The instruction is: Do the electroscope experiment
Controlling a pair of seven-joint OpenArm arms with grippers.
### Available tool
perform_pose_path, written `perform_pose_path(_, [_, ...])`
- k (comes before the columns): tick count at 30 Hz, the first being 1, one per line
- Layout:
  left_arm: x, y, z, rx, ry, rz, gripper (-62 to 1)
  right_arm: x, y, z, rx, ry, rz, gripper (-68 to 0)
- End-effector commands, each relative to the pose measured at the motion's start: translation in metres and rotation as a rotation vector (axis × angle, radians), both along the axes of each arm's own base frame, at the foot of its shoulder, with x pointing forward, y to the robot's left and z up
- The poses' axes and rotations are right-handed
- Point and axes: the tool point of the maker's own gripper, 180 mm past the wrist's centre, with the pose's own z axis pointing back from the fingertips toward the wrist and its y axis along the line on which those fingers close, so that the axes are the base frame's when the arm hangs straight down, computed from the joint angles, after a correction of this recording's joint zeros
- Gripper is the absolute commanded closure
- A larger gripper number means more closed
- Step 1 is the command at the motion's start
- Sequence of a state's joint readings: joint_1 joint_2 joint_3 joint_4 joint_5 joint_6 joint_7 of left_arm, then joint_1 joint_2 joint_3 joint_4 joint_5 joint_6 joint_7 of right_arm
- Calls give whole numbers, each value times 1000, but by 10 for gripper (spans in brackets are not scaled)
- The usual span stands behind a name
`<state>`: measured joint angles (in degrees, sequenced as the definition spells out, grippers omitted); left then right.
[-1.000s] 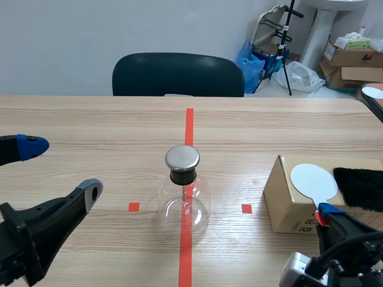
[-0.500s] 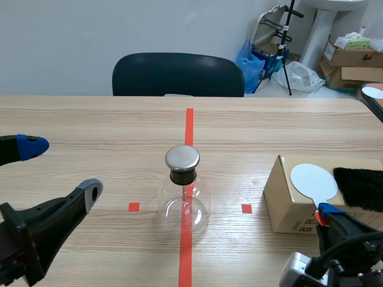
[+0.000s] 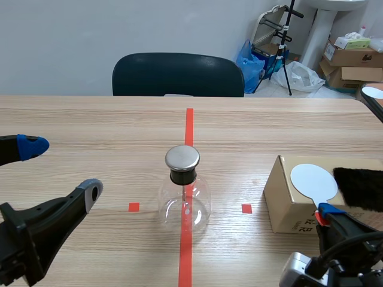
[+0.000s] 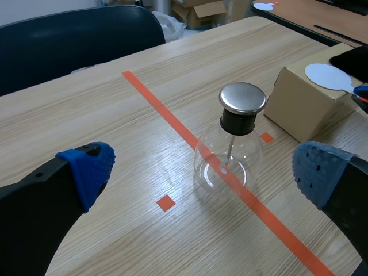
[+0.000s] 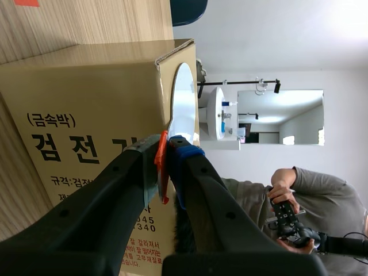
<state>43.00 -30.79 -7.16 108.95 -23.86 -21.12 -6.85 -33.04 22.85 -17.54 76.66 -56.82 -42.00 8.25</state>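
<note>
A clear glass electroscope flask with a metal cap stands on the red tape line mid-table; in the left wrist view the flask is ahead of my fingers. My left gripper is open at the table's left, well clear of the flask, its blue pads wide apart. A white disc paddle lies on a cardboard box. My right gripper is shut on the paddle's orange handle at the box's near edge.
A black fur cloth lies on the box beside the disc. A dark chair stands behind the table's far edge. In the right wrist view a person's hand holds a controller beyond the box.
</note>
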Motion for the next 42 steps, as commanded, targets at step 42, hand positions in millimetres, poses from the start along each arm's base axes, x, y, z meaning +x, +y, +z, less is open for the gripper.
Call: perform_pose_path(42, [3,-5,4,92,-16,-118,-623,33,57,78,-11,-271,45,-9])
